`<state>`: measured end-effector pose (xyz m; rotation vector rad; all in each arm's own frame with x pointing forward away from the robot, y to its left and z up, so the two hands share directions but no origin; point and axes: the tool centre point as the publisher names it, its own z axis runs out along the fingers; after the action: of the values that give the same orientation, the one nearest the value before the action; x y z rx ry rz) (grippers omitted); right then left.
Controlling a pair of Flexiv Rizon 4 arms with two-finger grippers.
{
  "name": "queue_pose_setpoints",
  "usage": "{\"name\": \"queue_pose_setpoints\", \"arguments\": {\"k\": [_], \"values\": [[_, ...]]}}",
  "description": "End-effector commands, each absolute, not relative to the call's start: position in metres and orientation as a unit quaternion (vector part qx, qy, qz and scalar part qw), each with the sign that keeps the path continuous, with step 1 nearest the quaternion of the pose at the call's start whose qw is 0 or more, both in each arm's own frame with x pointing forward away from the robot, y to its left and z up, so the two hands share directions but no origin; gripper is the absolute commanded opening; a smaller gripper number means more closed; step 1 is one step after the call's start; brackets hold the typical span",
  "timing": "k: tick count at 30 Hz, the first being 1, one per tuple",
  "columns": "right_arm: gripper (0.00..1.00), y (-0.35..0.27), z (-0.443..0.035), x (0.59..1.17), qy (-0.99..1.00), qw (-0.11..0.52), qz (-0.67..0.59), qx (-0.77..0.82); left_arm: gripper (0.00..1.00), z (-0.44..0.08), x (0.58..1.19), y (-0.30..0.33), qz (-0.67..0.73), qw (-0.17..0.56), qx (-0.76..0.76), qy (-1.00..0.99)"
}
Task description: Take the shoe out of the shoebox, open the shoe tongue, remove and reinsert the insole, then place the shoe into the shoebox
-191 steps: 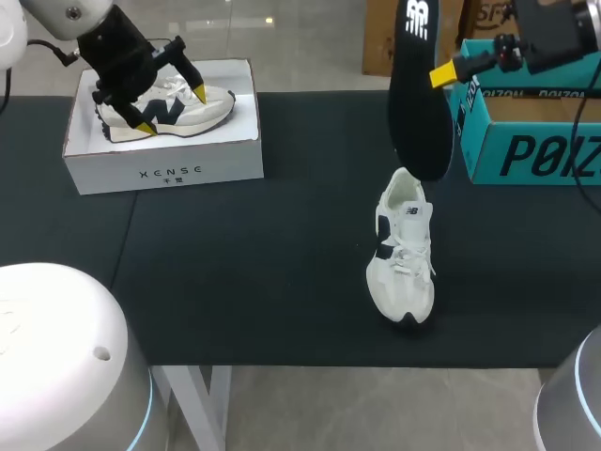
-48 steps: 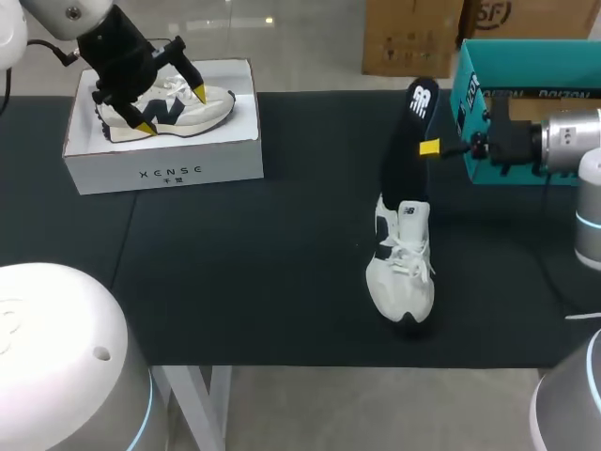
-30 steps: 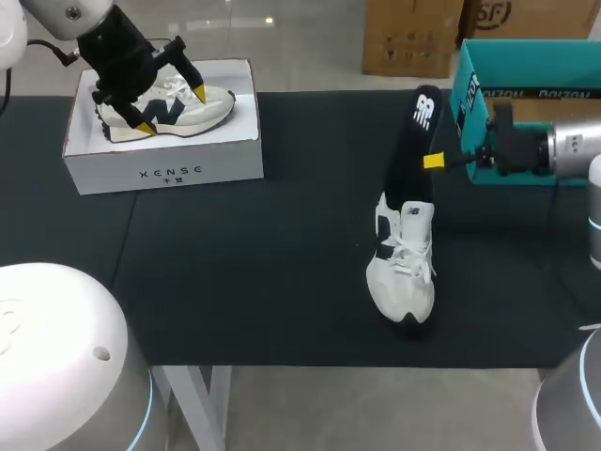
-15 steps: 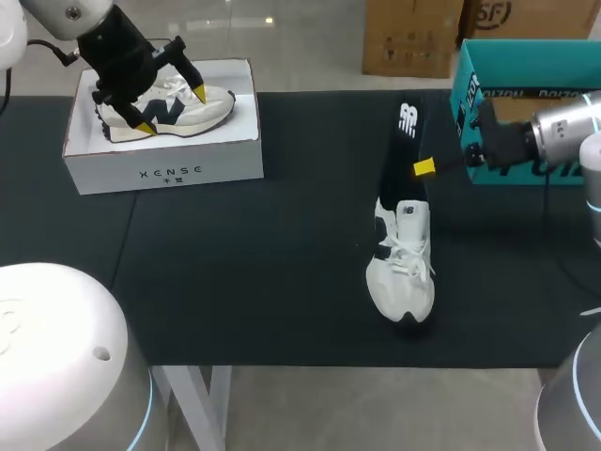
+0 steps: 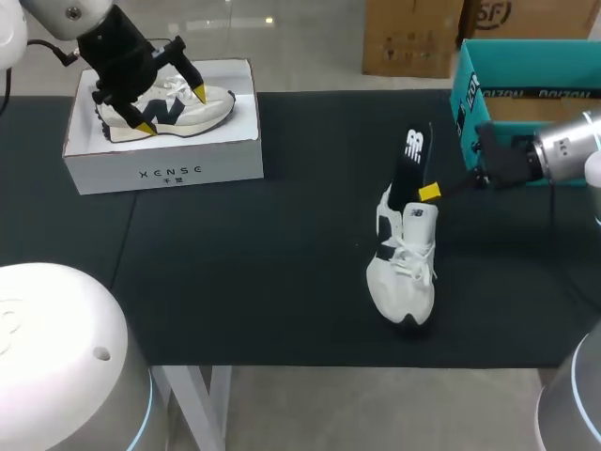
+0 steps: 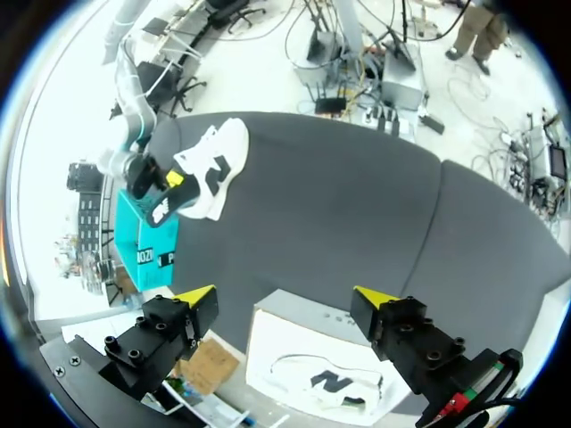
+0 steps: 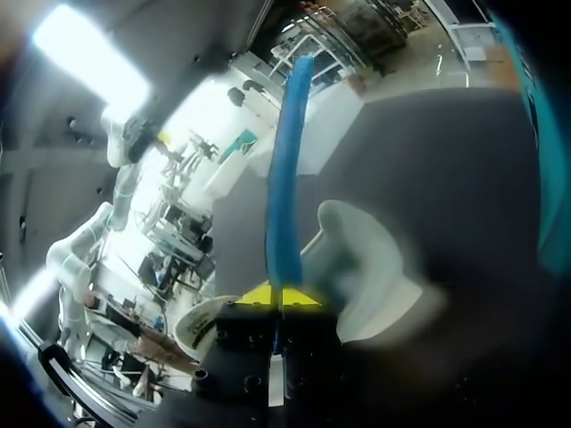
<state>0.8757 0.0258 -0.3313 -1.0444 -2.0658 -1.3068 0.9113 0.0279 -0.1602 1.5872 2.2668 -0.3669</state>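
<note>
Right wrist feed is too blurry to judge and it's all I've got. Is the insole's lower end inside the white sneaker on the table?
Observer: In the head view, the lower end of the black foam insole appears tucked into the collar of the white lace-up sneaker. Most of the insole sticks up out of it.
Operator: Sneaker upright?
Observer: Yes. It stands on its sole, toe towards the table's near edge.
Operator: Left arm?
Observer: The left gripper hangs with its fingers open over a second white-and-navy sneaker, which lies in the white cardboard shoebox.
</note>
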Motion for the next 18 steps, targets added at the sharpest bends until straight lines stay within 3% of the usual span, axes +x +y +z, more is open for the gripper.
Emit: {"name": "queue_pose_setpoints", "arguments": {"k": [1, 18], "values": [[0.0, 0.028, -0.332, 0.868, -0.759, 0.241, -0.466, -0.386, 1.0, -0.16, 0.912, 0.028, -0.128, 0.173, 0.56, 0.8], [0.0, 0.039, -0.35, 0.849, -0.777, 0.259, -0.414, -0.397, 1.0, -0.16, 0.912, 0.028, -0.128, 0.173, 0.56, 0.8]]}}
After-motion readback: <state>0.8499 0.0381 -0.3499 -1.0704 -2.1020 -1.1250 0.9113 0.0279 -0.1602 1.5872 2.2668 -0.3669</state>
